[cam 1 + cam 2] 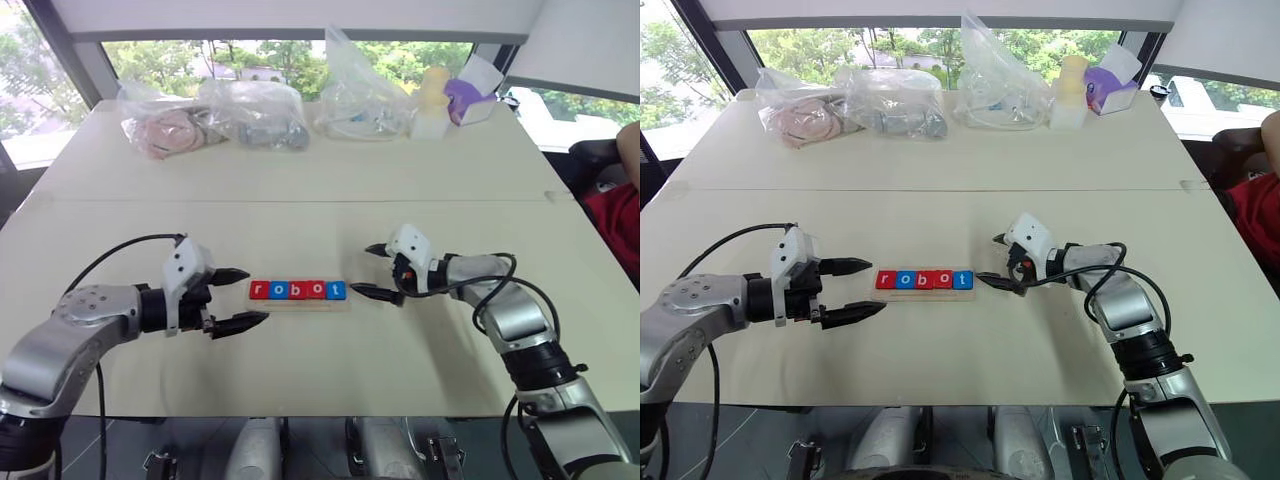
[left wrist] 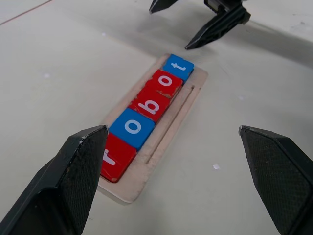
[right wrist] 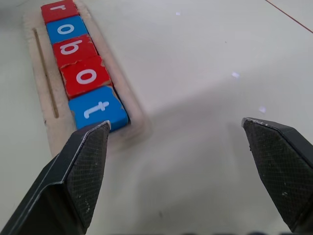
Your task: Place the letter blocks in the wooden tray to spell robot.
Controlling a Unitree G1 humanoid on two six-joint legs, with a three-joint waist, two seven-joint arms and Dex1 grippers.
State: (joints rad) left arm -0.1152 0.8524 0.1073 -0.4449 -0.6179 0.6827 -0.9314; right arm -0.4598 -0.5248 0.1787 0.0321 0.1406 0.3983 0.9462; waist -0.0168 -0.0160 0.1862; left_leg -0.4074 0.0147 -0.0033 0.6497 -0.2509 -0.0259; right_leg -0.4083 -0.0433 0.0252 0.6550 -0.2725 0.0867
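Note:
Five letter blocks [image 1: 297, 290] lie in a row in the wooden tray [image 1: 300, 303] at the table's middle and read r, o, b, o, t from left to right. In the left wrist view the red r [image 2: 117, 156] is nearest and the blue t [image 2: 178, 66] farthest. My left gripper [image 1: 254, 296] stands open just off the tray's left end, holding nothing. At the tray's right end my right gripper [image 1: 359, 270] is open and empty too, one fingertip close beside the blue t [image 3: 95, 108].
Clear plastic bags [image 1: 255, 115] with items inside, a pale bottle [image 1: 432, 100] and a purple object [image 1: 462, 98] line the table's far edge. A person's arm and red garment [image 1: 625, 215] show at the right edge. The table [image 1: 300, 370] has bare room in front of the tray.

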